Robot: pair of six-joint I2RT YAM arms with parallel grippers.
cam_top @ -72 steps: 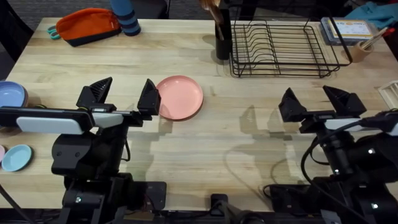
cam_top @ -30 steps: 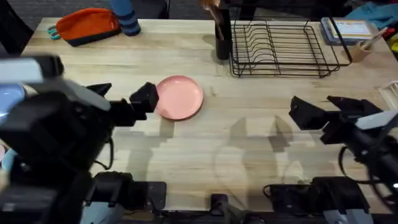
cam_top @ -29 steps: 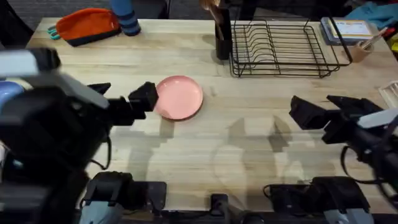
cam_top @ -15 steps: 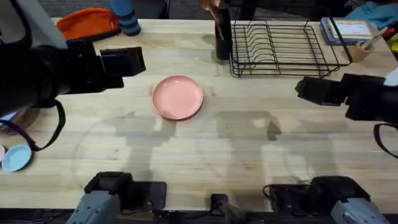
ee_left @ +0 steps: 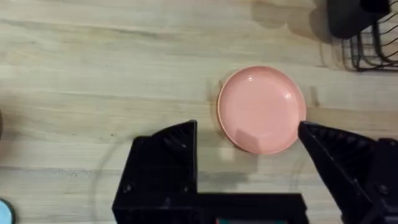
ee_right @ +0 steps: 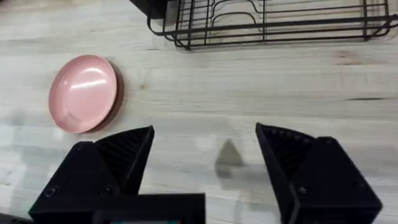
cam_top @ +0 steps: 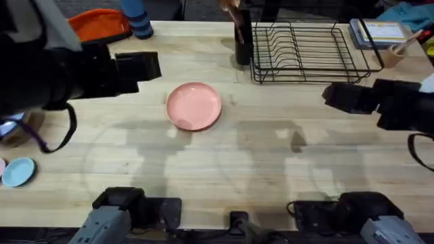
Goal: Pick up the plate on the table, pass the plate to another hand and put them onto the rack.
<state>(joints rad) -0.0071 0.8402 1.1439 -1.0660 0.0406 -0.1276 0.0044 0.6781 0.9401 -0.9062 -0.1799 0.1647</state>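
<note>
While the plate [cam_top: 194,106] lies flat on the table [cam_top: 271,169], well in front of the rack [cam_top: 308,53], both the left gripper [ee_left: 249,134] and right gripper [ee_right: 205,137] are held spread and empty to either side of it.

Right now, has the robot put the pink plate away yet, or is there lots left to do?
Nothing is finished yet. The plate lies flat on the table, untouched, and the rack holds no plate. The left hand hovers open to the left of the plate, and the pickup has not started. The right hand waits open. Left to do: lift the plate, pass it over and set it in the rack.
</note>
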